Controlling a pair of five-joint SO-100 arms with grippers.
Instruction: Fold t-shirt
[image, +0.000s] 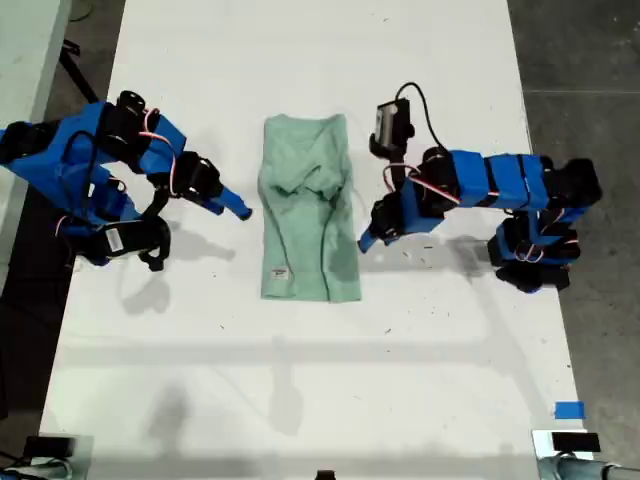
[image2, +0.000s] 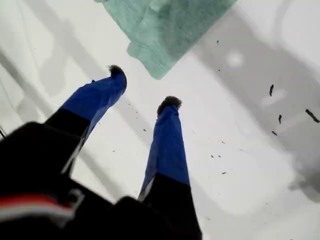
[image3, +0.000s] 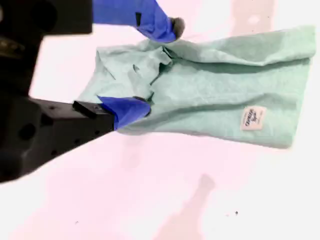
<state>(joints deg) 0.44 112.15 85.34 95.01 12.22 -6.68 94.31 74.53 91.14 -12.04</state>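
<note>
- Blue fingers (image2: 167, 145) of my first gripper (image2: 144, 86) fill the near part of the first wrist view. They are about half open with only bare white table (image2: 240, 165) between them.
- Just past their dark tips lies one corner of the t-shirt (image2: 160, 30), apart from both tips.
- In the exterior view my first gripper (image: 368, 240) sits at about 4 o'clock of the t-shirt (image: 305, 215), just beside its edge.
- My second gripper (image3: 157, 67) is wide open and grasps nothing. One fingertip lies over the t-shirt's (image3: 215, 90) far edge and the other over its near edge; I cannot tell whether they touch the cloth.
- In the exterior view my second gripper (image: 238, 208) is at 9 o'clock of the t-shirt, its tip just short of the fabric.
- The pale mint t-shirt lies at the middle of the table (image: 300, 400), folded into a narrow strip running from 12 to 6 o'clock in the exterior view. It is rumpled near the middle and flatter toward 6.
- A small white label (image3: 252, 119) shows near the strip's 6 o'clock end, on its 9 o'clock side (image: 281, 272).
- A piece of blue tape (image: 568, 410) sits near the table's 5 o'clock corner in the exterior view.
</note>
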